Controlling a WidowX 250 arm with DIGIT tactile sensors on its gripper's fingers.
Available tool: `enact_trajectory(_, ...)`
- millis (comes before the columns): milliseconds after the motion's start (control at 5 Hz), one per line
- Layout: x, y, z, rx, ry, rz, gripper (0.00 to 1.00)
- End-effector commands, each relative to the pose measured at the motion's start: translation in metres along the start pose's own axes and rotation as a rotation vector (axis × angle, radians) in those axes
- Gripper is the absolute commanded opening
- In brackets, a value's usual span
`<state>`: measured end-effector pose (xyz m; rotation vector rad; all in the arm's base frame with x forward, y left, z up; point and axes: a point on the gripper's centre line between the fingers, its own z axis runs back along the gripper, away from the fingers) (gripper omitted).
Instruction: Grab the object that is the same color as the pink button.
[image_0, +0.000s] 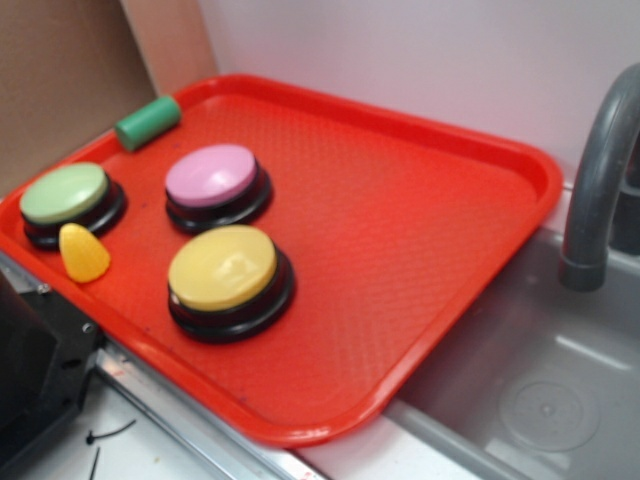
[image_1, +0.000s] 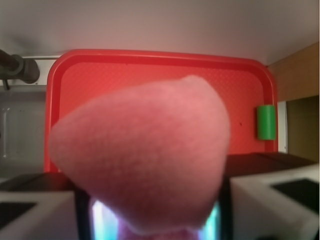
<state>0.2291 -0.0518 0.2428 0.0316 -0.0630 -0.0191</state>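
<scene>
From your wrist camera the pink plush toy fills most of the picture, blurred by closeness, sitting right at the gripper between the two white finger blocks low at either side; the fingers seem clamped on its lower end, and it is off the tray. Its long axis runs roughly across the picture, the broad rounded body at the right, tapering to the left, and a small blunt tip pointing up and a little right. It looks like soft, fuzzy, even pink fabric; you cannot make out ears or string here. Beyond it lies the red tray, with a green cylinder at its right edge and a grey tap at the far left. In the exterior view the tray carries the pink button, a yellow button, a green button, a small yellow piece and the green cylinder; the toy and gripper are out of that view, and the tap stands over the grey sink
</scene>
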Motion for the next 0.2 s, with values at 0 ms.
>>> enact_trajectory(0,0.0011,-0.0026,0.0034,0.056,-0.04,-0.016,0.0)
